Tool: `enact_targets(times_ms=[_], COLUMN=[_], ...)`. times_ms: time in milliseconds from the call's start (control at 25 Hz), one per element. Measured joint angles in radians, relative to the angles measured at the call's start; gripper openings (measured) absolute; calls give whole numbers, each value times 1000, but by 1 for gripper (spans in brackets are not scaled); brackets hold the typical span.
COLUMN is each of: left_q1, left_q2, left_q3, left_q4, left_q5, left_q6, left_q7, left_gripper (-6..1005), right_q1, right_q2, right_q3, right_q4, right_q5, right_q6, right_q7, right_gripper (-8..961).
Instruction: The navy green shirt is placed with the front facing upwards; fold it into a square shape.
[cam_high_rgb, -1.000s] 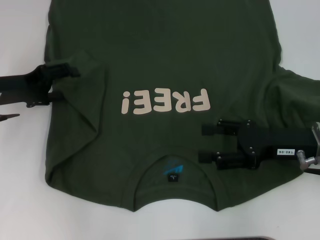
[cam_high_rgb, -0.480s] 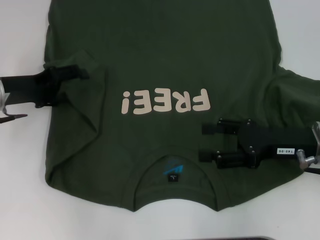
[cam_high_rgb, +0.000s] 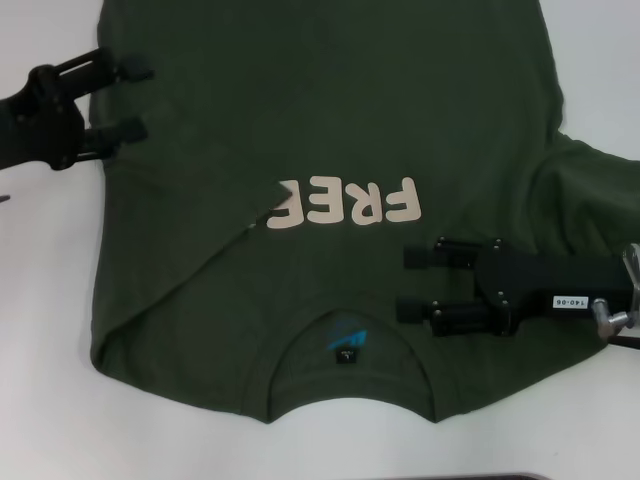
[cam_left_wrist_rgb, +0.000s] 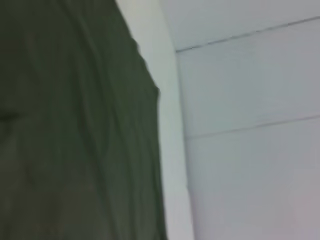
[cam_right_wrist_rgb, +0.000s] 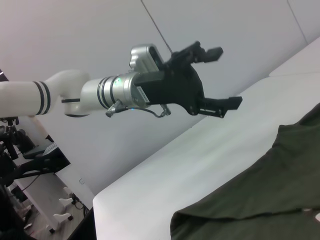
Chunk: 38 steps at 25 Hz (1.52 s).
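Cloth count: one dark olive-green short-sleeved cotton T-shirt (cam_high_rgb: 330, 150), spread flat on the white counter (cam_high_rgb: 40, 330), collar nearest the robot, the only cloth present.
Lettering: cream block letters (cam_high_rgb: 345, 203) across the chest; only "FRE" and part of a fourth letter show, since the shirt's left side lies folded in a slanting flap over the rest.
Neck label: one small blue and black tag (cam_high_rgb: 345, 340) inside the collar.
Gripper count: two black grippers, one per arm.
Left gripper (cam_high_rgb: 135, 98): at the shirt's left edge, a little nearer the hem than the lettering; jaws spread wide apart and holding nothing.
Right gripper (cam_high_rgb: 405, 284): over the shirt's right shoulder area, beside the collar; jaws spread wide apart with nothing between them.
Head view only: the lettering, label, folded flap and both grippers together.
Right wrist view only: the left gripper (cam_right_wrist_rgb: 226, 77) lifted clear above the counter, its silver and white arm (cam_right_wrist_rgb: 75, 92) behind it, plus a rumpled shirt corner (cam_right_wrist_rgb: 250, 200).
Left wrist view only: a close stretch of green cloth (cam_left_wrist_rgb: 75, 125) beside a pale wall (cam_left_wrist_rgb: 250, 125).
Edges: bare white counter borders the shirt on the left, right and near side; the far hem runs out of the head view.
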Motion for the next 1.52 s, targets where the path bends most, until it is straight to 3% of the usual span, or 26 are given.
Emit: enact_targets(times_ms=[320, 520, 680, 840, 1000, 1240, 1320, 1520], left_q1=[13, 31, 87, 159, 205, 240, 247, 255], left_q2=[6, 16, -30, -82, -103, -106, -106, -105], left_q3=[2, 2, -4, -12, -14, -22, -25, -49], left_q4=[-4, -25, -95, -118, -110, -81, -80, -79], left_q5=[54, 70, 54, 15, -11, -19, -20, -22], left_q6=[-41, 70, 220, 264, 268, 279, 280, 274], left_q7=[26, 316, 704, 959, 1053, 1110, 1111, 1113], left_gripper=[919, 919, 919, 919, 919, 920, 920, 920], right_q1=[10, 10, 12, 13, 13, -5, -13, -13], right_q2=[1, 2, 1, 1, 2, -2, -13, -70], right_q3=[-4, -3, 2, 5, 8, 86, 128, 146], right_q4=[1, 1, 1, 0, 2, 3, -1, -19], right_q5=[0, 0, 4, 6, 8, 50, 55, 54], right_q6=[7, 12, 12, 16, 16, 17, 15, -56], right_q7=[3, 3, 3, 3, 4, 49, 152, 398], right_gripper=[912, 912, 911, 911, 911, 911, 911, 910])
